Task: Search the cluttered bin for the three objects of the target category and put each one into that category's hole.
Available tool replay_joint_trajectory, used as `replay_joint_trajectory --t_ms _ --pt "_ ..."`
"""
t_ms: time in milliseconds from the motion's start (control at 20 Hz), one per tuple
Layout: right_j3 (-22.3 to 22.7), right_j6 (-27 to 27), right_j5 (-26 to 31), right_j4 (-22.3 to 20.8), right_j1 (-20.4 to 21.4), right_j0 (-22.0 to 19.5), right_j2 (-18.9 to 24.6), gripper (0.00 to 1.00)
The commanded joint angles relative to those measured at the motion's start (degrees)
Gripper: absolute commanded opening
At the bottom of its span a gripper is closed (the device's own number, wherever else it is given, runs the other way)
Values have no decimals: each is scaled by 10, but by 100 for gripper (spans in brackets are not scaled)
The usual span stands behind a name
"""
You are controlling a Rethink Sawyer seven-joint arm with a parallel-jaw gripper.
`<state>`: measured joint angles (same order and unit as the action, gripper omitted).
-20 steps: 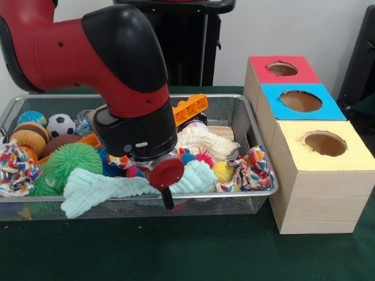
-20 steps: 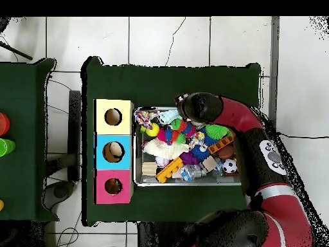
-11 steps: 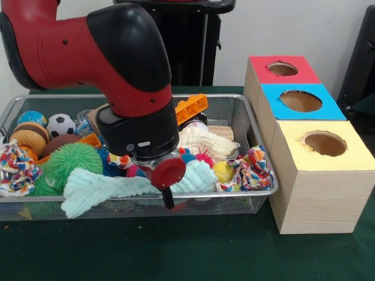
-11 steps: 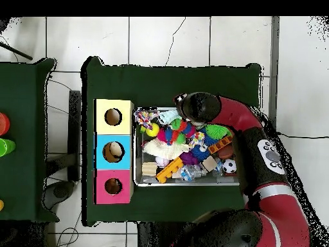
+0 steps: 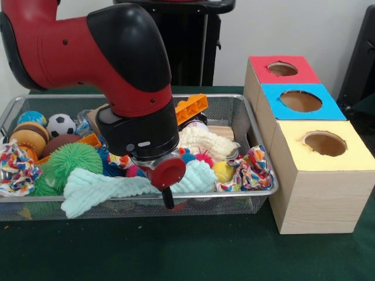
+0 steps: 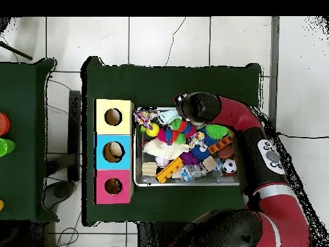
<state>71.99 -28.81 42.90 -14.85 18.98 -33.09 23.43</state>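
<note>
While bin (image 5: 258, 149) stays packed with toys, one object sits in blue hole (image 6: 113, 152); red and yellow look empty. Gripper (image 5: 167, 199) hangs at bin's front rim; state unclear. Most sorting left.

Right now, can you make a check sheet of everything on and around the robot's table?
Surface: green table, bare in front of the bin.
Job's things: wire bin full of toys; three boxes with holes, red, blue, yellow. Overhead, something pale shows in the blue hole.
Clutter: soccer ball, green spiky ball, mint cloth, yellow ball, orange block, rag toy.
Gripper: gripper low at the bin's front edge; open or shut cannot be told.
Cables: thin cables on the floor by the table.
Surroundings: tiled floor; second green table with cups at its edge.
</note>
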Motion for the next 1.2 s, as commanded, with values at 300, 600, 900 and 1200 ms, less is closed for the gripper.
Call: replay_joint_trajectory --t_ms 300,600,900,1200 --pt "16 121 55 11 1 4 7 0" --pt "18 122 110 31 36 5 11 0" --pt "-3 145 174 42 63 25 -4 0" --pt "10 158 162 61 59 9 9 0"
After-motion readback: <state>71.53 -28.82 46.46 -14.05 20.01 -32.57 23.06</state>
